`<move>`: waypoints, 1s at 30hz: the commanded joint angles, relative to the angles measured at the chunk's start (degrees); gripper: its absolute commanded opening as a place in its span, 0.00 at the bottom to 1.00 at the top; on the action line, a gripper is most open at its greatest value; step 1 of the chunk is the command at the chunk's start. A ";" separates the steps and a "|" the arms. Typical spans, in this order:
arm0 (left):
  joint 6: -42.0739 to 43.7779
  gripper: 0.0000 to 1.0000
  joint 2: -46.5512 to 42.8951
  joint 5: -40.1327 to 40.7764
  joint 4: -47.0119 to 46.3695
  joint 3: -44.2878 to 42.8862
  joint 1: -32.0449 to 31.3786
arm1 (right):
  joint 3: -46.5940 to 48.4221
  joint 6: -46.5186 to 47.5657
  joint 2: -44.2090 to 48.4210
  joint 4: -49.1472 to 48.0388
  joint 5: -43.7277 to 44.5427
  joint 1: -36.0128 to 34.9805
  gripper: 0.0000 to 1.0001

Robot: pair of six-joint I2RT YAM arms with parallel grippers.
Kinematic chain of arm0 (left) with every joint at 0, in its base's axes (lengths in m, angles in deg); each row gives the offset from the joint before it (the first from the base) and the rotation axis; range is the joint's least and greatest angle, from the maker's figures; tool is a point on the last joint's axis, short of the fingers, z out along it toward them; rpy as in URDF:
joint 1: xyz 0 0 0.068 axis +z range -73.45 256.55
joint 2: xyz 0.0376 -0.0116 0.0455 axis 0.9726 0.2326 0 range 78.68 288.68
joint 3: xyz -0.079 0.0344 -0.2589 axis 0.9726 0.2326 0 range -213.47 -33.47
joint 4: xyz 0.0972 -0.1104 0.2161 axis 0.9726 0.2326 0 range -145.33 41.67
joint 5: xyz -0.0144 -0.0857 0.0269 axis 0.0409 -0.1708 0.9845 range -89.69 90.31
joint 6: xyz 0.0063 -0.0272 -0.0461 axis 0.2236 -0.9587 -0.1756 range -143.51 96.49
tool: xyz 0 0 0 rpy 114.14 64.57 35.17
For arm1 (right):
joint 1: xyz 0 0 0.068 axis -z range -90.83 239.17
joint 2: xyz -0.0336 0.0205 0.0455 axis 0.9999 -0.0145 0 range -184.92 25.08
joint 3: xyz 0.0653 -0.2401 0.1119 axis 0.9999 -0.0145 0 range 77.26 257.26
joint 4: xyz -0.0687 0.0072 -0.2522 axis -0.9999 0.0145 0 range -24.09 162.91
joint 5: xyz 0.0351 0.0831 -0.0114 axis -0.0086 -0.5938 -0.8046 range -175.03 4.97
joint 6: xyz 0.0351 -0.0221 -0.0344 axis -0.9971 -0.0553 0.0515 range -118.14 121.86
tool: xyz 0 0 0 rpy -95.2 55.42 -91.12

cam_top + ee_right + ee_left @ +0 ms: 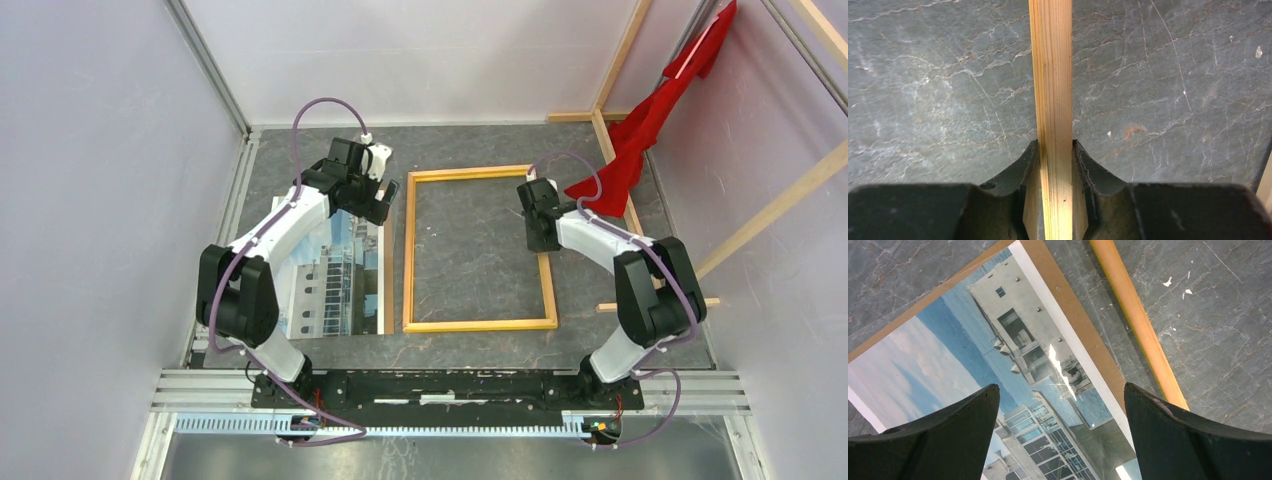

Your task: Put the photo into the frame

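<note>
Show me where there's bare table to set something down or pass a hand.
Bare: the table inside the frame, plus strips beyond its far rail and before its near rail. Crowded: left, the photo under the open left gripper; right, the right gripper clamping the rail.

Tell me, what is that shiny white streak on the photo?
Left wrist view: that is light bouncing off the glossy photo; right wrist view: some glare on the table at the left, and the frame looks sharp; top view: the light is even, with no streak to see.

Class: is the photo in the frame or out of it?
Out. The photo lies beside the frame, left of its left rail; only table shows inside it.
</note>
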 commanded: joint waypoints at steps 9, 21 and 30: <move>4.81 1.00 -2.21 -2.60 0.22 -0.62 4.63 | 3.94 5.35 -7.18 -2.26 8.23 0.48 0.20; 7.61 1.00 -2.94 -6.53 3.54 -1.56 13.15 | 7.88 1.36 -6.60 2.48 8.46 1.56 0.74; 9.57 1.00 -2.89 -6.33 5.82 -3.91 25.55 | 16.51 -5.42 -0.41 -1.76 -4.49 -13.56 0.80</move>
